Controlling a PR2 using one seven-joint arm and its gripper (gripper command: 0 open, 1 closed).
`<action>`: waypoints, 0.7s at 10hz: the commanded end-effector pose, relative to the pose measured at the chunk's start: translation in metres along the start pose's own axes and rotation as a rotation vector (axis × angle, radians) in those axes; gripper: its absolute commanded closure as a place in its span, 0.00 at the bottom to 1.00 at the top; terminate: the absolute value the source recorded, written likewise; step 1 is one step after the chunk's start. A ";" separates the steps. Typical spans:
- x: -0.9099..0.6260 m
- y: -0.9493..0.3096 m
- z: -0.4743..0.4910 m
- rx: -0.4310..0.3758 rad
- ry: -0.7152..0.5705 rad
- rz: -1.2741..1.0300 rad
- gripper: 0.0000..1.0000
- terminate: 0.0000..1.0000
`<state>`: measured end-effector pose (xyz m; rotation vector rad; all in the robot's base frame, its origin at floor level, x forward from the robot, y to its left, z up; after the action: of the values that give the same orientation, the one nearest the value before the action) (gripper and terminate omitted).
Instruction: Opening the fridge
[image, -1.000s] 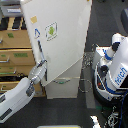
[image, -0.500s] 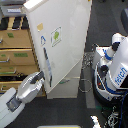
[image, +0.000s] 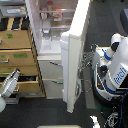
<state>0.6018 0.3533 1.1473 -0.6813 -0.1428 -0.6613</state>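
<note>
The tall white fridge (image: 50, 67) stands in the middle of the exterior view. Its upper door (image: 74, 55) is swung wide, edge-on to the camera, so the lit shelves (image: 52, 17) inside show. Below the open compartment are two lower drawers (image: 51, 86), both closed. My gripper (image: 14, 75) is low at the view's left, in front of the tan cabinet and well clear of the door. It touches nothing I can make out, and it is too small and blurred to read its jaws.
A tan wooden drawer cabinet (image: 17, 52) stands directly left of the fridge, behind my forearm (image: 6, 89). A white and blue robot base (image: 114, 70) with cables sits to the right, close to the open door's edge. Dark floor runs along the front.
The fridge door has swung from partly open to wide open. My arm has drawn back to the left and downward, away from the door.
</note>
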 end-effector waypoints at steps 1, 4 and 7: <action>-0.051 -0.246 0.057 0.297 0.107 -0.279 0.00 0.00; -0.075 -0.167 0.065 0.377 0.053 -0.113 0.00 0.00; -0.101 -0.076 0.063 0.436 0.024 0.087 0.00 0.00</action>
<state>0.4321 0.2912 1.2926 -0.3905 -0.2202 -0.8874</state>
